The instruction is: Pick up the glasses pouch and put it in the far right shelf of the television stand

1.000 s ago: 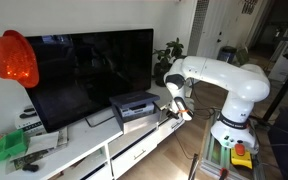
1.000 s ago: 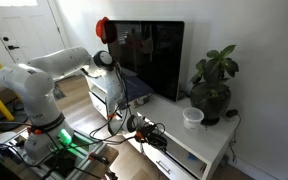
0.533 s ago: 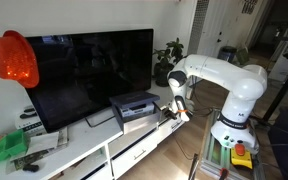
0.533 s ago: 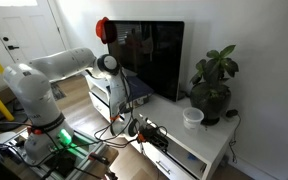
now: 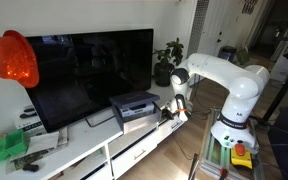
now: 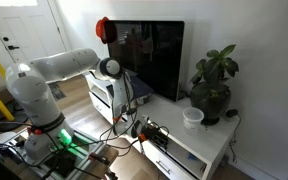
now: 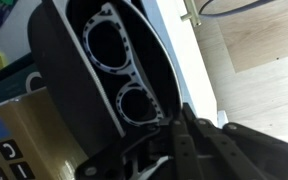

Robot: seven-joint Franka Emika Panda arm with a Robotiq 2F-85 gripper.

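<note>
1. The white robot arm point(image 5: 224, 80) reaches from its base to the end of the television stand point(image 5: 94, 150) nearest it.
2. The gripper point(image 5: 176, 108) points down just off that end of the stand, beside a grey-and-black box point(image 5: 134, 104) that sits on the stand's top.
3. In an exterior view the gripper point(image 6: 127, 105) hangs in front of the stand's white panels, close to a tangle of cables point(image 6: 119, 125) and a small orange-and-black item point(image 6: 144, 130).
4. The pincer is clenched. The wrist view is filled by a dark pouch with black-and-white glasses.
5. The glasses pouch can be picked out in the wrist view, held in the pincer.
6. The far right shelf has a small blue item lying in it.
7. A big black television point(image 5: 89, 75) stands on the stand, with a potted plant point(image 6: 212, 85) and a white cup point(image 6: 192, 117) at the near end.
8. Wooden floor point(image 7: 259, 40) shows beside the stand's white edge point(image 7: 176, 30).
</note>
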